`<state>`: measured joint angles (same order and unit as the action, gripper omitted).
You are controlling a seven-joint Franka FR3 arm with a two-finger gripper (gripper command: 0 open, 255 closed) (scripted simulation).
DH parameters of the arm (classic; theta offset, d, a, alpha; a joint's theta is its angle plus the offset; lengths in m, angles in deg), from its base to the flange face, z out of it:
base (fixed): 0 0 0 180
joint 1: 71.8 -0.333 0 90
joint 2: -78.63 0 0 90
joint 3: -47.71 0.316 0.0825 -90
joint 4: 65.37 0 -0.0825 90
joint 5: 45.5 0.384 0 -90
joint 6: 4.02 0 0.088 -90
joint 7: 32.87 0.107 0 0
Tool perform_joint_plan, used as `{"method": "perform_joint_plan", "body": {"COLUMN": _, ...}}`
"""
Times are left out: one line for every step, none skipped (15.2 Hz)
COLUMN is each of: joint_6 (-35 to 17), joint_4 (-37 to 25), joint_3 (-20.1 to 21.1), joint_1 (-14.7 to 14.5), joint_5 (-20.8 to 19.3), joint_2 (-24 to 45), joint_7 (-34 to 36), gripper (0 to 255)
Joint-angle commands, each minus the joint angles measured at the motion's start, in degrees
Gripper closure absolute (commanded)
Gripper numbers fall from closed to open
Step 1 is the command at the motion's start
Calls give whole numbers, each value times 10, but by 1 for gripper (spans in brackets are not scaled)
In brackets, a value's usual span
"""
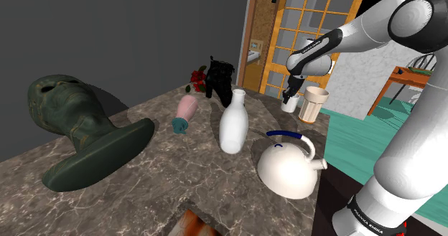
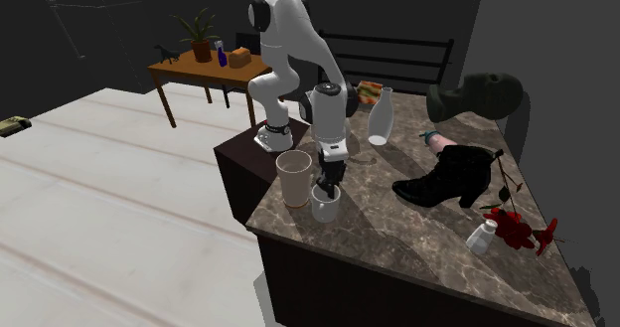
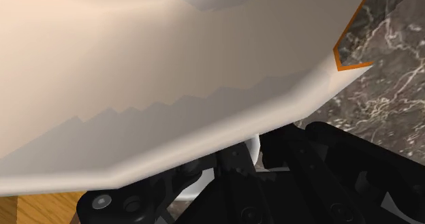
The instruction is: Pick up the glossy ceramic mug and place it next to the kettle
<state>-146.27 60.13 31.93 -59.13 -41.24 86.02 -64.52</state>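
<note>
Partly masked by black two-finger gripper [image 1: 288, 96]: small white glossy mug [image 1: 289, 106]. Cut off by shoulder view's bottom edge, near side: rust-brown flat object [image 1: 195, 225], not identifiable.

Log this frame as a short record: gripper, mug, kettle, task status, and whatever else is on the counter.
gripper: lowered onto the mug, near the counter's edge
mug: small, pale, upright, right beside a taller beige cup
kettle: white, dark blue handle, upright, well apart from the mug
status: mug not yet next to the kettle
others: white vase, green bust, pink cup on its side, black boot, roses
counter: dark marble
</note>
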Motion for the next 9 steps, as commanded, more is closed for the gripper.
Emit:
{"method": "perform_joint_plan", "body": {"joint_6": 0, "joint_4": 0, "joint_3": 0, "joint_1": 0, "joint_5": 0, "joint_2": 0, "joint_7": 0, "gripper": 255}}
{"method": "perform_joint_plan", "body": {"joint_6": 0, "joint_4": 0, "joint_3": 0, "joint_1": 0, "joint_5": 0, "joint_2": 0, "joint_7": 0, "gripper": 255}}
{"method": "perform_joint_plan", "body": {"joint_6": 0, "joint_4": 0, "joint_3": 0, "joint_1": 0, "joint_5": 0, "joint_2": 0, "joint_7": 0, "gripper": 255}}
{"method": "perform_joint_plan", "body": {"joint_6": 0, "joint_4": 0, "joint_3": 0, "joint_1": 0, "joint_5": 0, "joint_2": 0, "joint_7": 0, "gripper": 255}}
{"method": "perform_joint_plan", "body": {"joint_6": 0, "joint_4": 0, "joint_3": 0, "joint_1": 0, "joint_5": 0, "joint_2": 0, "joint_7": 0, "gripper": 255}}
{"method": "perform_joint_plan", "body": {"joint_6": 0, "joint_4": 0, "joint_3": 0, "joint_1": 0, "joint_5": 0, "joint_2": 0, "joint_7": 0, "gripper": 255}}
{"method": "perform_joint_plan", "body": {"joint_6": 7, "joint_4": -2, "joint_3": -1, "joint_1": 0, "joint_5": -3, "joint_2": -5, "joint_7": 2, "gripper": 255}}
{"method": "perform_joint_plan", "body": {"joint_6": 14, "joint_4": -5, "joint_3": -1, "joint_1": -1, "joint_5": -5, "joint_2": -10, "joint_7": 4, "gripper": 255}}
{"method": "perform_joint_plan", "body": {"joint_6": 21, "joint_4": -8, "joint_3": -1, "joint_1": -1, "joint_5": -7, "joint_2": -14, "joint_7": 5, "gripper": 255}}
